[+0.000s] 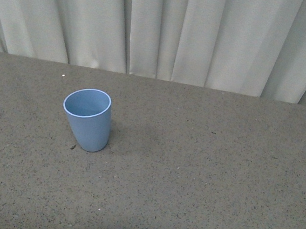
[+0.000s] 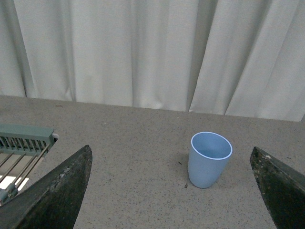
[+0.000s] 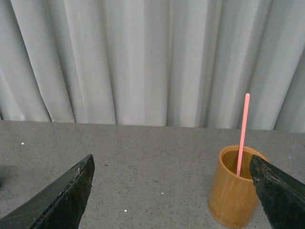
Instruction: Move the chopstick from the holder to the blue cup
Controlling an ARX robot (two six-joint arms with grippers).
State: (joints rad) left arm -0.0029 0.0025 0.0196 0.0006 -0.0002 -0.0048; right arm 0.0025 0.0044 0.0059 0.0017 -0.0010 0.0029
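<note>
The blue cup (image 1: 88, 119) stands upright and empty on the grey speckled table, left of centre in the front view. It also shows in the left wrist view (image 2: 208, 159), ahead of my left gripper (image 2: 171, 191), which is open and empty. One salmon-pink chopstick (image 3: 243, 133) stands upright in a round bamboo holder (image 3: 236, 186) in the right wrist view. My right gripper (image 3: 171, 191) is open and empty, short of the holder, with one finger (image 3: 281, 195) beside it. Neither arm shows in the front view.
A grey-green dish rack (image 2: 24, 143) with wire bars sits at the edge of the left wrist view. A pale pleated curtain (image 1: 161, 28) hangs behind the table's far edge. The table (image 1: 201, 178) is grey and speckled.
</note>
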